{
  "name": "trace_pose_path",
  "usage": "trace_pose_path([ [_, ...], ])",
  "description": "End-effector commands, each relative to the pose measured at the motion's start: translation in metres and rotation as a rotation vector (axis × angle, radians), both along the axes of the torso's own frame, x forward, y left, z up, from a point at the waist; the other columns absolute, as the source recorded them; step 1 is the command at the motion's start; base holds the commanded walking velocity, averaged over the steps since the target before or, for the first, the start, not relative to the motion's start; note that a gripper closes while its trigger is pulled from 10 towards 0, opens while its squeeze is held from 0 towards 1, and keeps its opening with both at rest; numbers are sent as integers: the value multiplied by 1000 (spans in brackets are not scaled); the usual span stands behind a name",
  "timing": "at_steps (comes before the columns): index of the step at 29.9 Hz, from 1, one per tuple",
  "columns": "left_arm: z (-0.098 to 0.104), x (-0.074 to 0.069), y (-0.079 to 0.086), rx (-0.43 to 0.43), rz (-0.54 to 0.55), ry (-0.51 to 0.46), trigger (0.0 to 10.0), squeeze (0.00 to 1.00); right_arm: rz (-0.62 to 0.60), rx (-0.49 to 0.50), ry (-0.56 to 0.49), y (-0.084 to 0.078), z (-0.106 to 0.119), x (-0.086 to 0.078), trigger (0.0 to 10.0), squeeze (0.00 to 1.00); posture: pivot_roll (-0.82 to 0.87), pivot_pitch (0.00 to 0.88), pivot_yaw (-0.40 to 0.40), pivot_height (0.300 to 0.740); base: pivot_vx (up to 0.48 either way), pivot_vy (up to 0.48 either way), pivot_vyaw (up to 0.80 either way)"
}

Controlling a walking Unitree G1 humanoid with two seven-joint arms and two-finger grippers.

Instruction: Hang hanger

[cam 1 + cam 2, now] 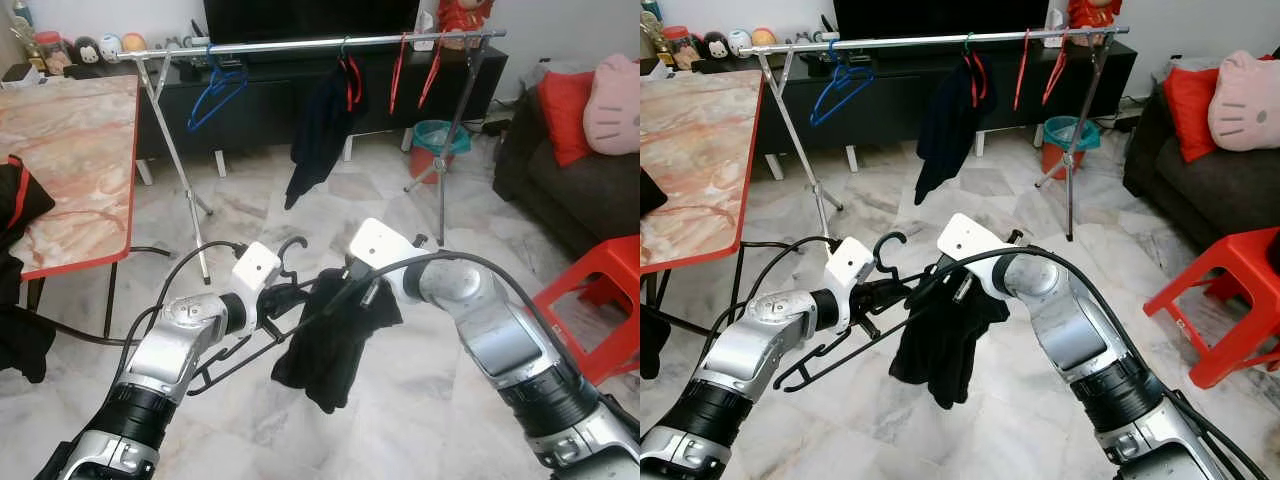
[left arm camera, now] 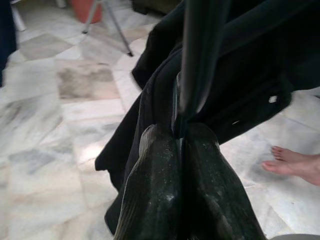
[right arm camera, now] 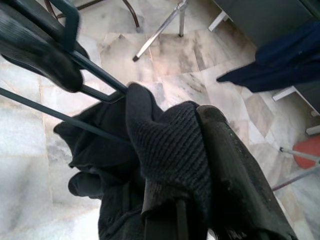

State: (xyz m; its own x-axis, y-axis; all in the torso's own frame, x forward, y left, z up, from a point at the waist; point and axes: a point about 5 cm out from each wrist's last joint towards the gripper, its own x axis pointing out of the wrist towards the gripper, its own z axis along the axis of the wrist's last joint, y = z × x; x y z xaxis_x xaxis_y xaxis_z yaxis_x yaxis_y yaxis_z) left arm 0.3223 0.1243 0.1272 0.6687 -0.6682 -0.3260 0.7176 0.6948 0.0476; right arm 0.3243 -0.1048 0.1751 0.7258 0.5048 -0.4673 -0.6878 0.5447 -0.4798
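The left gripper [image 2: 179,137] is clenched on a black hanger [image 1: 830,355]; the right gripper [image 3: 172,165] pinches a dark garment [image 1: 940,345], seemingly draped over it. Both hover above the marble floor [image 1: 400,400], near the rack [image 1: 300,45].

marble floor [image 1: 400,200], clothes rack [image 1: 300,45] and red stool [image 1: 600,290] standing on it
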Motion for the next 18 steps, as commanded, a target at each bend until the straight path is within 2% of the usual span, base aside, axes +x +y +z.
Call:
trace_pose_path([
  [1,4,12,6,29,113,-37,10000,0,-25,32,-42,4,9,1,10000,0,-156,0,-41,740,0,0,0],
  [4,6,19,11,35,207,-56,10000,0,-95,37,-58,0,9,6,10000,0,-156,0,-41,740,0,0,0],
  [6,7,23,13,1,242,-52,10000,0,-104,40,-58,-1,9,8,10000,0,-155,0,-40,740,0,0,0],
  [9,12,15,3,-70,122,-41,10000,0,-77,33,-52,1,9,6,10000,0,-160,0,-39,740,0,0,0],
  [10,16,6,-3,-104,11,-40,10000,0,-47,27,-40,3,7,3,10000,0,-160,0,-39,740,0,0,0],
  [11,16,4,-5,-101,-19,-41,10000,0,-36,26,-37,4,7,1,10000,0,-160,0,-39,740,0,0,0],
  [12,15,3,-5,-86,-32,-38,10000,0,-27,25,-35,6,7,0,10000,0,-160,0,-39,740,0,0,0],
  [13,11,6,0,-29,12,-41,10000,0,-28,30,-38,7,8,0,10000,0,-154,0,-40,740,0,0,0],
  [15,8,10,3,8,54,-41,10000,0,-31,35,-41,9,9,0,10000,0,-153,0,-40,740,0,0,0],
  [16,-1,18,15,92,180,-13,10000,0,-47,50,-42,11,10,1,10000,0,-153,0,-40,740,0,0,0],
  [17,-1,18,15,92,180,-13,10000,0,-47,50,-42,11,10,1,10000,0,-153,0,-40,740,0,0,0],
  [18,-4,21,20,126,227,-3,10000,0,-64,54,-45,10,10,2,10000,0,-153,0,-40,740,0,0,0],
])
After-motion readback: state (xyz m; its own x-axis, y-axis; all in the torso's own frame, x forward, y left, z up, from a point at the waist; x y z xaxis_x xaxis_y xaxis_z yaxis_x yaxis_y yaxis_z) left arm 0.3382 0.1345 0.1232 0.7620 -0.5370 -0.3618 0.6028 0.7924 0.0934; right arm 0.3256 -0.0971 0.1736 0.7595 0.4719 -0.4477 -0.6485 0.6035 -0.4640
